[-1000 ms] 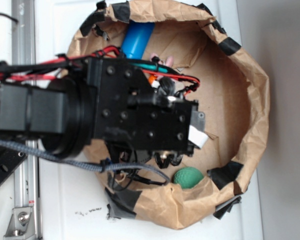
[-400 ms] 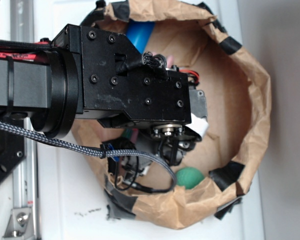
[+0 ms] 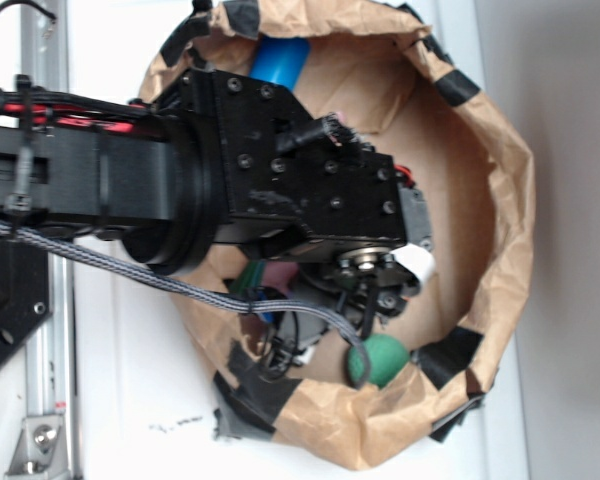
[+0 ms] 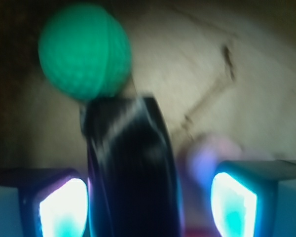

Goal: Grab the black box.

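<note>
Reading the wrist view from left to right, the gripper point(image 4: 148, 207) stands open, its left finger point(image 4: 59, 207) just beside the black box point(image 4: 130, 173) and its right finger point(image 4: 237, 202) set apart across a clear gap; the box lies between them on the brown floor of the paper-walled bin point(image 3: 500, 200). The risk, in my judgement, is an off-centre closure that tips or skids the glossy box, or knocks the green ball point(image 4: 84, 52) sitting at its far end. The box appears narrow, shiny black and streaked with pale reflections, though the view is blurred.
</note>
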`<state>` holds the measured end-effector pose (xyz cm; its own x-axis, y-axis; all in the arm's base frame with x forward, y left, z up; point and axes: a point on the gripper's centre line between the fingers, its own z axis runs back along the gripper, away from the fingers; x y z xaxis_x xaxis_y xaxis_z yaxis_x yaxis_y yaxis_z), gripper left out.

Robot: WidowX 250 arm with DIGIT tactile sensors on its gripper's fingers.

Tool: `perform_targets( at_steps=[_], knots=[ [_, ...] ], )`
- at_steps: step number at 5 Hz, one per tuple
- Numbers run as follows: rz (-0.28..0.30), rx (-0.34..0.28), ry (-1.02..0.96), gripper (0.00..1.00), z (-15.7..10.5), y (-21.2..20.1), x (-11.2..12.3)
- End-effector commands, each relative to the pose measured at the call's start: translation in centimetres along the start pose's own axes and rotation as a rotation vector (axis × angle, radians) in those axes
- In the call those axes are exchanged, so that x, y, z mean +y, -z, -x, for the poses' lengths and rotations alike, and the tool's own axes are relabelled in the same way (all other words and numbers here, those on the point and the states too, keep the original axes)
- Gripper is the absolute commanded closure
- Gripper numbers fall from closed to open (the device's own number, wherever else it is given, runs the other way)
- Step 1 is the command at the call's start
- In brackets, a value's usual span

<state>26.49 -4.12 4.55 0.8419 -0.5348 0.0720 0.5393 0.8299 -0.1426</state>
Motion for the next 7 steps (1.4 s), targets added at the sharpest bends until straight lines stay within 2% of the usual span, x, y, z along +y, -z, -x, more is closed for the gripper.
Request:
perform_targets(
  at_steps=[1, 2, 3, 4, 5, 6, 7],
  knots=[
    [-0.052, -0.059, 0.108, 1.00, -2.8, 1.1, -2.0],
    [-0.058, -0.063, 0.078, 1.00, -2.3, -0.6, -1.3],
    [-0.110, -0.032, -0.020, 1.00, -1.2, -4.0, 0.8],
    [-0.151, -0.006, -0.189, 1.00, 0.0, -7.8, 3.0],
    [-0.167, 0.017, -0.440, 1.00, 2.1, -12.7, 4.3],
    [-0.153, -0.024, -0.493, 1.00, 2.9, -15.0, 2.9],
    [-0.226, -0.078, -0.477, 1.00, 3.7, -16.2, 1.6]
  ],
)
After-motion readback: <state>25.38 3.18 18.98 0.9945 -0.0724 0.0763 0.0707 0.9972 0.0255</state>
